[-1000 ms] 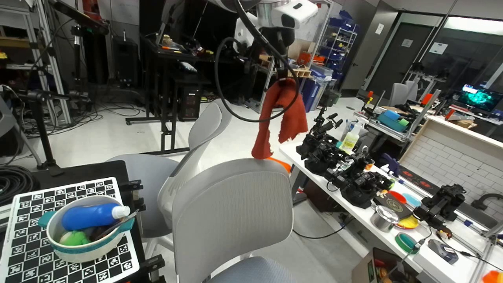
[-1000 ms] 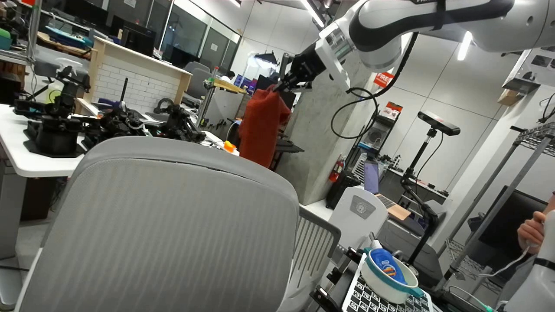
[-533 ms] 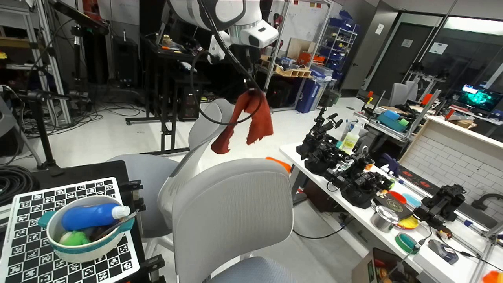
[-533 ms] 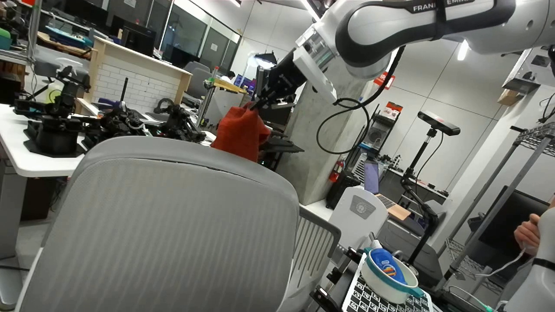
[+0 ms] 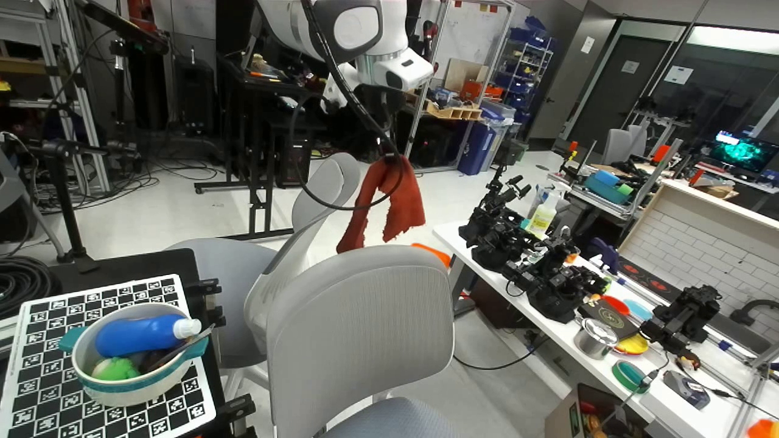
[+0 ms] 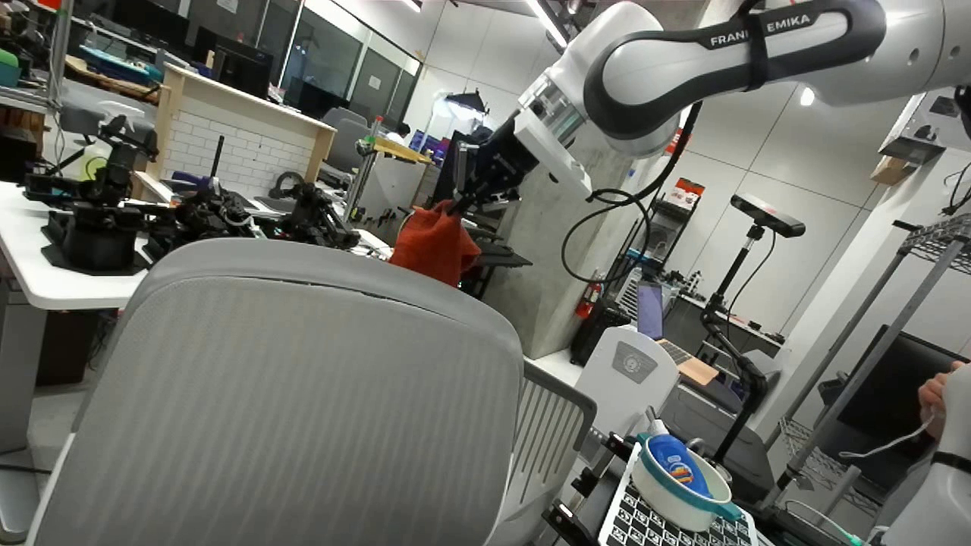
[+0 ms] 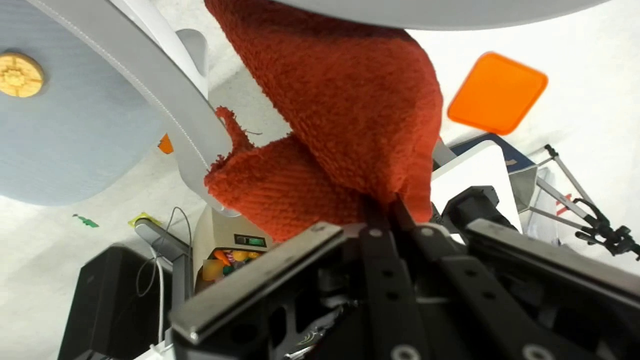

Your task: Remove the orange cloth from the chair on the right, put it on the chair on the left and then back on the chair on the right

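The orange cloth, red-orange terry, hangs from my gripper (image 5: 390,159) in two tails and shows in both exterior views (image 5: 406,204) (image 6: 432,246). My gripper (image 7: 384,202) is shut on the cloth (image 7: 345,95), pinching a fold between its fingertips in the wrist view. A grey chair with its back to the camera (image 5: 365,310) stands in front; it also fills much of an exterior view (image 6: 288,394). A second grey chair (image 5: 292,249) stands left of it and behind. The cloth's lower ends reach the front chair's top edge in the picture; contact cannot be told.
A black stand with a patterned board (image 5: 36,359) and a bowl (image 5: 125,395) of objects is at the left. A white table (image 5: 450,234) with black robot arms is at the right. The wrist view shows grey chair edges (image 7: 165,85) (image 7: 450,15) beside the cloth.
My gripper and the cloth have moved left and down in both exterior views, then slightly right and lower in the last half second. The cloth has stayed in the grip.
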`<state>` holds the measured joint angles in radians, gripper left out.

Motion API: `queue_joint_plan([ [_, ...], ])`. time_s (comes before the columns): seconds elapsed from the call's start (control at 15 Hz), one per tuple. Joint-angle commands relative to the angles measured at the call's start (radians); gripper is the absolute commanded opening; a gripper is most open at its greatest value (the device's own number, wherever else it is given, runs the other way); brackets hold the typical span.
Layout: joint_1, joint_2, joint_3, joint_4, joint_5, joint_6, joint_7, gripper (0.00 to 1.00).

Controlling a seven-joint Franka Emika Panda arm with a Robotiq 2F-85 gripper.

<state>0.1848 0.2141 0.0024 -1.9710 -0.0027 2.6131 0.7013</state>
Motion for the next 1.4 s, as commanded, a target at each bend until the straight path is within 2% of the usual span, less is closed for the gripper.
queue_joint_plan([
  [0.0, -0.011, -0.119, -0.030, -0.138, -0.077, 0.055, 0.036, 0.01],
  [0.27, -0.048, -0.224, -0.046, -0.274, -0.213, 0.119, 0.093, 0.01],
  [0.53, -0.116, -0.253, -0.031, -0.344, -0.335, 0.146, 0.154, 0.01],
  [0.6, -0.103, -0.252, -0.056, -0.355, -0.362, 0.155, 0.173, 0.01],
  [0.93, -0.143, -0.199, -0.066, -0.341, -0.444, 0.160, 0.232, 0.01],
  [1.33, -0.152, -0.148, -0.061, -0.286, -0.447, 0.137, 0.267, 0.01],
])
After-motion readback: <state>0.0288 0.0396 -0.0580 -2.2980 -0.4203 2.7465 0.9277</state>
